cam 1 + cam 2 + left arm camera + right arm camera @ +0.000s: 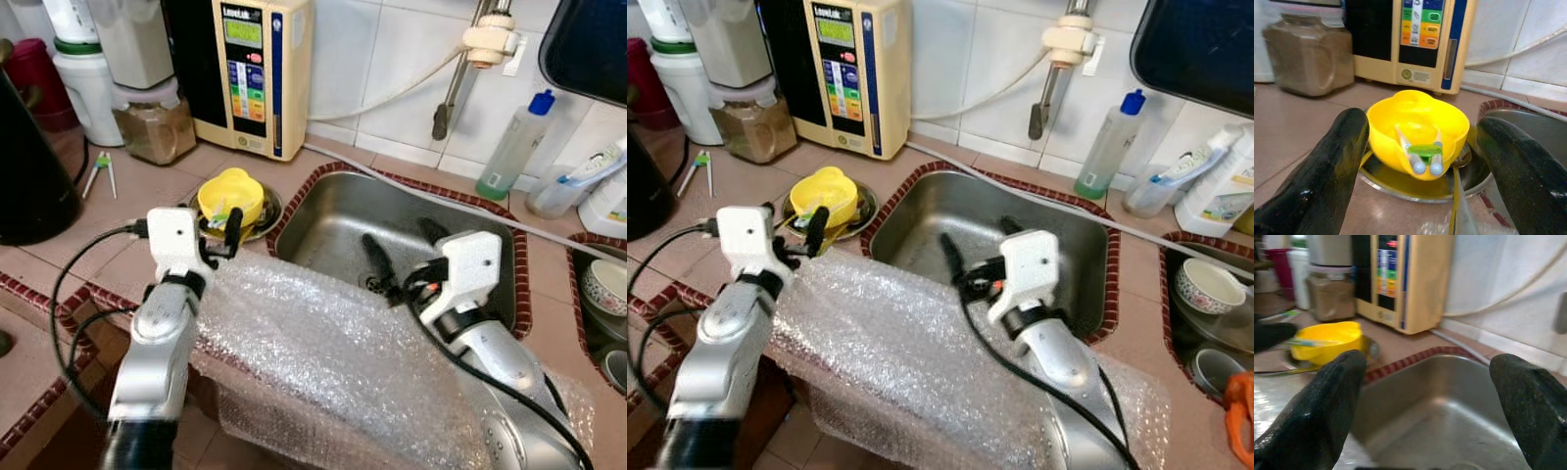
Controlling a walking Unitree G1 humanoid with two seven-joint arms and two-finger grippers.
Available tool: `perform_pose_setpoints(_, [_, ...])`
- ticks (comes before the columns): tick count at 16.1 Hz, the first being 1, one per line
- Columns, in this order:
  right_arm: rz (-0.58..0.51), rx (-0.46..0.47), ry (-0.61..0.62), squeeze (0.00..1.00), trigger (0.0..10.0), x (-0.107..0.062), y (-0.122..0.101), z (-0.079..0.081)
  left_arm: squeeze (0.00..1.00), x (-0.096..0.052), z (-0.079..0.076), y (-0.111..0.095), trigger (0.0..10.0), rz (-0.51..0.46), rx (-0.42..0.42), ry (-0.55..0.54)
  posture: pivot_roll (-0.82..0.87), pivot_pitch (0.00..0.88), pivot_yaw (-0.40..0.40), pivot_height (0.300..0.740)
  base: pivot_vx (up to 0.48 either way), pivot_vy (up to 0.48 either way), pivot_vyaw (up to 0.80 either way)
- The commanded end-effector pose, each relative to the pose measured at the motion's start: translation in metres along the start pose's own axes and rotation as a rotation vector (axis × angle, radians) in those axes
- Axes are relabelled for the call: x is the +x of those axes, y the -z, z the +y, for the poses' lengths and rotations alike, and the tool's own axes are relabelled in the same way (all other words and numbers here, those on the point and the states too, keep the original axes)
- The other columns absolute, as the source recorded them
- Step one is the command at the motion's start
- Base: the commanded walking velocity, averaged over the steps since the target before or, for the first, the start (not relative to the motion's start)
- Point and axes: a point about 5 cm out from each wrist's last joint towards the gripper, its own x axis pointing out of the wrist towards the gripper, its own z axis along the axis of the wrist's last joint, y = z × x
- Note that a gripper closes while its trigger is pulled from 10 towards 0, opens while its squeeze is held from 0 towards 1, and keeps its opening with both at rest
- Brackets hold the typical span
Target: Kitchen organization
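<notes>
**Both grippers spread over the tiled counter and sink**

Pinkish-brown tiles cover the counter (147, 181) we look down on, with white wall tiles behind. At the far left of the frame sits a dark rounded vessel (29, 166), and beside it in the upper left a white tub with a green lid and a clear jar of brown powder (154, 125). A small green-handled tool (99, 173) lies on the tiles below them. Next comes a cream water machine (253, 73) with coloured buttons, standing against the wall.

Our left gripper (1420, 161) hovers left of centre, fingers (1327, 166) spread wide and holding nothing, pointed at a yellow bowl (231, 194). That bowl rests tilted on a metal plate (263, 217) just left of the sink, and a green-and-white utensil (1422, 152) lies in it.

Bubble wrap (313, 352) drapes across the counter's front edge in the lower middle.

Our right gripper (1425, 401) hangs over the steel sink (343, 220) at centre right, its fingers (1322, 406) also parted and empty. A faucet (468, 69) rises above the sink. Further right stand a clear bottle with a blue cap (514, 147) and, at the right edge, a patterned bowl (602, 289).
</notes>
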Motion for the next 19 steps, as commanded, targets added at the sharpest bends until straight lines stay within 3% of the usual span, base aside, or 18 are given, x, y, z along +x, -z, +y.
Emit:
perform_pose_setpoints(1, [0.013,0.019,-0.043,0.0,10.0,-0.003,-0.002,0.004,0.0,0.008,-0.005,0.002,10.0,-0.008,0.001,0.037,-0.04,0.045,-0.057,0.74,0.0,0.0,0.0])
perform_pose_setpoints(6, [0.067,0.122,-0.21,0.0,10.0,-0.019,0.0,0.018,0.0,0.024,-0.006,0.012,10.0,0.005,0.017,0.047,-0.07,0.059,-0.047,0.74,0.0,0.0,0.0])
perform_pose_setpoints(7, [0.069,0.136,-0.222,0.0,10.0,-0.022,-0.001,0.017,0.0,0.026,-0.007,0.012,9.1,0.001,0.016,0.047,-0.07,0.061,-0.047,0.74,0.0,0.0,0.0])
perform_pose_setpoints(8, [0.07,0.139,-0.213,0.0,10.0,-0.023,-0.001,0.016,0.0,0.028,-0.007,0.013,2.6,-0.003,0.013,0.045,-0.07,0.064,-0.05,0.74,0.0,0.0,0.0])
perform_pose_setpoints(9, [0.077,0.131,-0.208,0.0,10.0,-0.024,-0.001,0.015,0.0,0.029,-0.006,0.015,0.0,-0.004,0.013,0.041,-0.07,0.068,-0.051,0.74,0.0,0.0,0.0])
perform_pose_setpoints(19, [0.089,0.129,-0.219,0.0,10.0,-0.024,-0.001,0.016,0.0,0.03,0.001,0.013,0.0,-0.051,0.035,0.016,-0.06,0.075,-0.056,0.74,0.0,0.0,0.0])
